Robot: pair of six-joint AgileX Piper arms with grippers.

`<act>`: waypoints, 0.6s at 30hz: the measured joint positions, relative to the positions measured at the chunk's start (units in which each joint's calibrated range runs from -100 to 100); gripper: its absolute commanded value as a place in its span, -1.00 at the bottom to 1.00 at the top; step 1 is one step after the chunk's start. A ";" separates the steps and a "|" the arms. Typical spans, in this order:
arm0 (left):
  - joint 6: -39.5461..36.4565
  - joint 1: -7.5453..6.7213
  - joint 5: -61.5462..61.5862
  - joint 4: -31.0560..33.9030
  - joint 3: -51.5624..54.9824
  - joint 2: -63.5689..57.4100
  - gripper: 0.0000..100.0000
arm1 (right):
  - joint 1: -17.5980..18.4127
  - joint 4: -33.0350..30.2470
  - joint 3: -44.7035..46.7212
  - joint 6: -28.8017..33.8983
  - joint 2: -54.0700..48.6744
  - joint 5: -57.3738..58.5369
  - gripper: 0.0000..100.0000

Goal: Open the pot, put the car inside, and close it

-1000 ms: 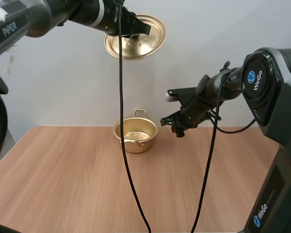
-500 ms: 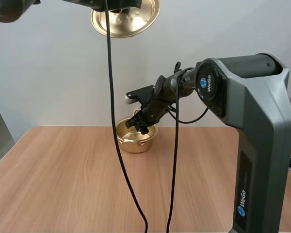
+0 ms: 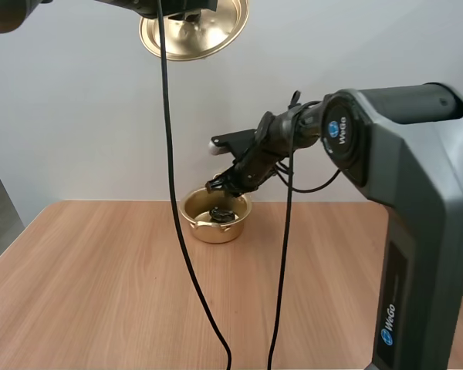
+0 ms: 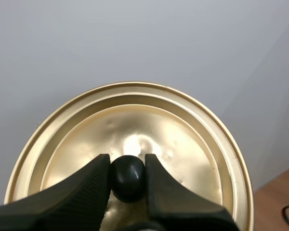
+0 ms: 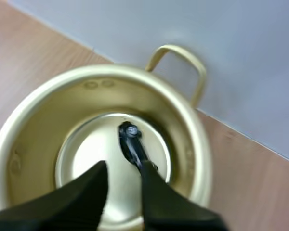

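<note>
Car, a small dark shape that is hard to make out, lies on the floor of the open pot, just under my right gripper, whose fingers stand narrowly apart and empty. My left gripper pinches the black knob of the lid, high above the wooden table where the pot stands.

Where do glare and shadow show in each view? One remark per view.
High view: the lid gleams at its centre, the car sits dark in the pot. Left wrist view: a glare patch beside the knob that the left end effector pinches. Right wrist view: the pot floor shines around the car.
</note>
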 measured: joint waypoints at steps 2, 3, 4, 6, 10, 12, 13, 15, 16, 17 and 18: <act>0.00 0.00 0.27 1.52 0.13 0.61 -1.00 | -2.01 0.22 1.05 1.66 -3.10 1.24 -1.00; 0.00 0.00 0.57 2.28 0.47 0.91 -1.00 | -2.87 0.33 1.62 2.17 -4.86 1.18 -1.00; 0.00 0.00 0.98 2.87 1.03 1.47 -1.00 | -3.99 0.33 2.53 2.43 -6.82 0.55 -1.00; 0.00 -0.30 3.80 3.67 1.93 2.75 -1.00 | -6.32 0.22 5.44 2.30 -10.50 -0.04 -1.00; 0.00 -1.92 5.87 5.28 5.66 6.69 -1.00 | -10.19 0.10 12.86 1.58 -18.14 -5.06 -1.00; 0.00 -2.81 4.27 6.12 8.42 8.26 -1.00 | -11.49 0.10 16.65 1.27 -22.30 -7.28 -1.00; 0.30 -3.29 2.54 6.54 9.90 9.10 -1.00 | -12.04 0.10 18.73 1.10 -24.39 -8.18 -1.00; 0.42 -3.92 -1.12 8.31 12.68 10.65 -1.00 | -12.78 0.10 22.85 0.83 -28.05 -8.40 -1.00; 0.42 -4.00 -3.01 8.90 14.22 11.57 -1.00 | -12.97 0.10 24.75 0.83 -30.06 -8.57 -1.00; 0.77 -4.00 -4.88 9.21 15.72 12.59 -1.00 | -12.97 -0.16 26.57 0.83 -32.11 -9.13 -1.00; 1.13 -4.00 -5.98 9.29 16.81 13.61 -1.00 | -12.97 -0.16 27.95 0.83 -33.74 -10.17 -1.00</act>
